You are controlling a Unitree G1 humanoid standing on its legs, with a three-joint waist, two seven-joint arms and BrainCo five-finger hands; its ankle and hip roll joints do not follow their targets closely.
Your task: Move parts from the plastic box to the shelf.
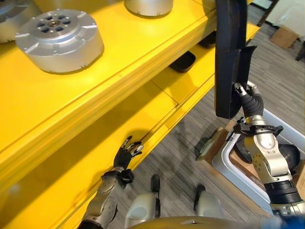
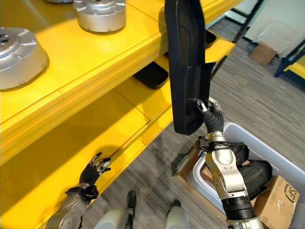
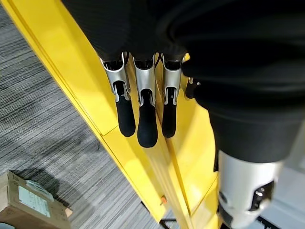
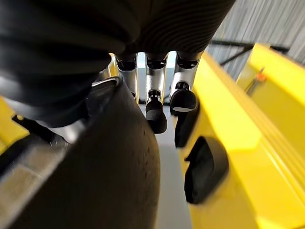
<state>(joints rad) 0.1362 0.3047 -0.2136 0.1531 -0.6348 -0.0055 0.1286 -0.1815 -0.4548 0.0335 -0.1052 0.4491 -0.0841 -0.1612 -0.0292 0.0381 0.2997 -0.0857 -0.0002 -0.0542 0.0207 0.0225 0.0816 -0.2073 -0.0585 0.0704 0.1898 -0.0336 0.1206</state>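
While the right robot hand (image 2: 206,109) apparently grips a long black part (image 2: 186,67), the left robot hand (image 3: 143,105) shows straight fingers.

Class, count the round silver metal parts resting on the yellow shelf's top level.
3: one at the near left, one further along, and a sliver of another at the view's top edge. More may lie beyond view.

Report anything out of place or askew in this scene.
Nothing looks spilled or damaged. The long black part is held upright in the air by its lower end in the right hand, beside the yellow shelf, not yet set down. The left hand rests open at the lower shelf's edge.
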